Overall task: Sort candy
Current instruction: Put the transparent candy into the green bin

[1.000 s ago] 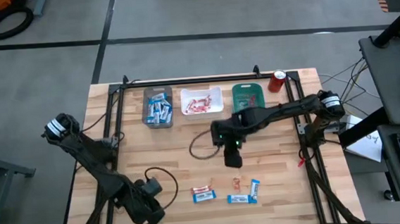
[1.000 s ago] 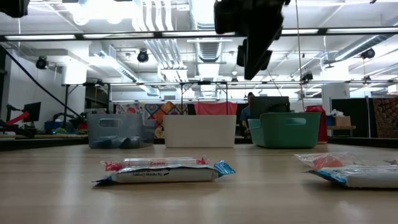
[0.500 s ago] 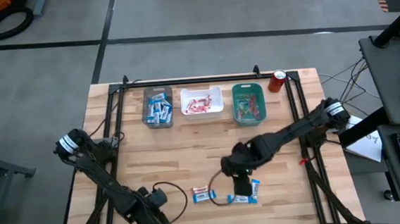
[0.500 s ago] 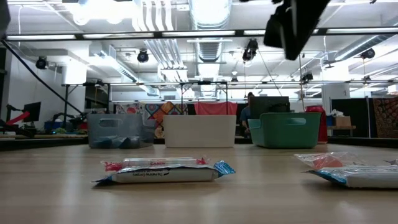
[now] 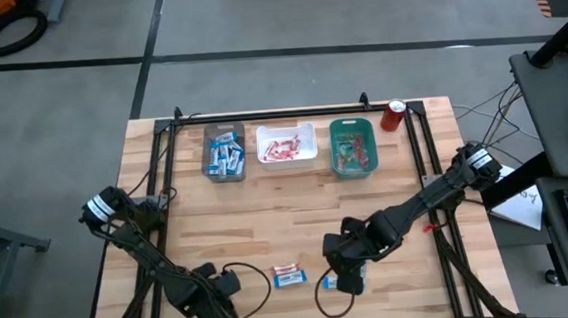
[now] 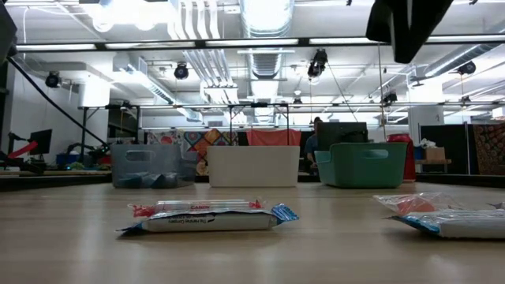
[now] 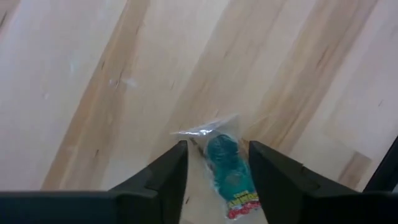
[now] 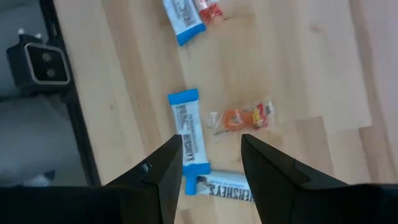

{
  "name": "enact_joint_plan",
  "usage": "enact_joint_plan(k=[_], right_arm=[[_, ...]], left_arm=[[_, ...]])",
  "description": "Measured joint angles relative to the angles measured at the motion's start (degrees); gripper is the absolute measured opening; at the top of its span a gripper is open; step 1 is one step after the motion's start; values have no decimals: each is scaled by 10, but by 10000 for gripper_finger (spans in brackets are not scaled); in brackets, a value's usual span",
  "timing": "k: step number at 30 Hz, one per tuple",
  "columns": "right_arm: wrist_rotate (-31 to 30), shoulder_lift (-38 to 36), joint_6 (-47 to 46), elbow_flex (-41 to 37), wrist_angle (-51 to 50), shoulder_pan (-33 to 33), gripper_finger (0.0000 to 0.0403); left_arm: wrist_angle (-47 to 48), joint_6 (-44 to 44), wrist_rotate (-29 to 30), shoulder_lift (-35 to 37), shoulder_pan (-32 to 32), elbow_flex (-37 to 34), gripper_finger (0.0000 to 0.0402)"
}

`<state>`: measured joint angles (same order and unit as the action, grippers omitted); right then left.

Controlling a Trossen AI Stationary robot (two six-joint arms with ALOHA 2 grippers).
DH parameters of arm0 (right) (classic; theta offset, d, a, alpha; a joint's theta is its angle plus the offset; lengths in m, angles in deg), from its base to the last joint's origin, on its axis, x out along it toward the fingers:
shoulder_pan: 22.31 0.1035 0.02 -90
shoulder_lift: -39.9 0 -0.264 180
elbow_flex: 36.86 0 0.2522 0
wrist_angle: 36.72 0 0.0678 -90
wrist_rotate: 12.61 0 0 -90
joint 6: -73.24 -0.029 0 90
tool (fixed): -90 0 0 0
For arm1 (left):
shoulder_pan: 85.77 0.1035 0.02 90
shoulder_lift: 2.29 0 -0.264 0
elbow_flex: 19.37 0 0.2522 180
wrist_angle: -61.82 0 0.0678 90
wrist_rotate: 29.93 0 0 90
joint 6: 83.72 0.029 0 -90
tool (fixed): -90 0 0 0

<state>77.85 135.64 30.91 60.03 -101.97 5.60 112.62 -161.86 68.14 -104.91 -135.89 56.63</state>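
A grey concrete floor (image 5: 288,73) surrounds the wooden table (image 5: 267,205). Beside the table stands a dark desk (image 5: 561,110). Beyond the table, ceiling lights (image 6: 264,16) glow above.

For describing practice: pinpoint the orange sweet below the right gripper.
On the wooden table, at its near edge, the right gripper hangs open over a few sweets. Beside the long blue-and-white bars lies one small orange sweet, the only orange piece there.
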Motion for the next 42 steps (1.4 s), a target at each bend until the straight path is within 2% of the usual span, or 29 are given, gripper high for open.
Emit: enact_joint_plan(k=[6,9,14,20,25,29,32,37,40,42], right_arm=[[-15,0,-13,0,4,1,155],[-43,0,-13,0,13,6,155],[-82,0,-26,0,15,18,155],[-100,0,-58,-26,75,42,153],[-177,0,-63,-91,207,63,146],[-283,0,-23,-154,350,70,142],[-355,4,34,-203,495,70,144],[-434,29,176,-250,742,66,161],[-459,48,246,-254,841,60,178],[-475,59,272,-250,869,56,189]], left_arm=[[3,83,-1,2,10,0,63],[20,140,-1,9,24,-1,11],[67,241,17,45,49,-1,3],[56,404,99,112,82,-1,1],[-61,598,127,169,111,-5,0],[-190,759,93,213,131,-29,0],[-287,850,86,240,142,-64,0],[-442,920,85,266,170,-134,0],[-535,936,85,271,188,-180,0],[-590,942,85,270,201,-208,0]])
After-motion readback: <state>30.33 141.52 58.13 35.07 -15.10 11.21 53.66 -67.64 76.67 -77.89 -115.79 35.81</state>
